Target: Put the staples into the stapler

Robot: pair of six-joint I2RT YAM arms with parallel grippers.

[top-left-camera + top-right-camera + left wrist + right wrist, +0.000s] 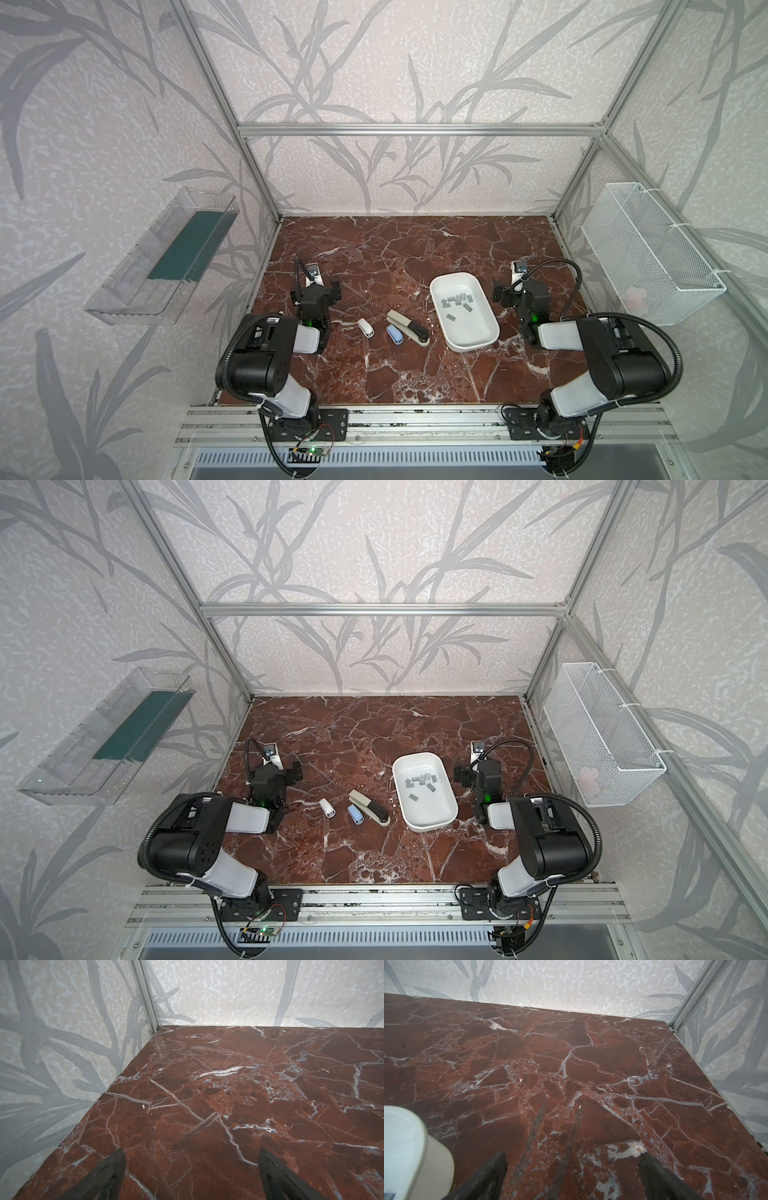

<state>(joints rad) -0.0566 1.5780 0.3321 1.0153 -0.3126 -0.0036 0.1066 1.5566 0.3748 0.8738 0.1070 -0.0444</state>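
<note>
Small grey staples lie scattered inside a white tray on a red marble bench, near a grey-and-black stapler. The left tool and right tool both gape wide over bare bench, grasping nothing.

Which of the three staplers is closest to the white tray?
The large grey-and-black stapler; the small blue stapler and the small white stapler sit farther left, away from the white plastic tray.
</note>
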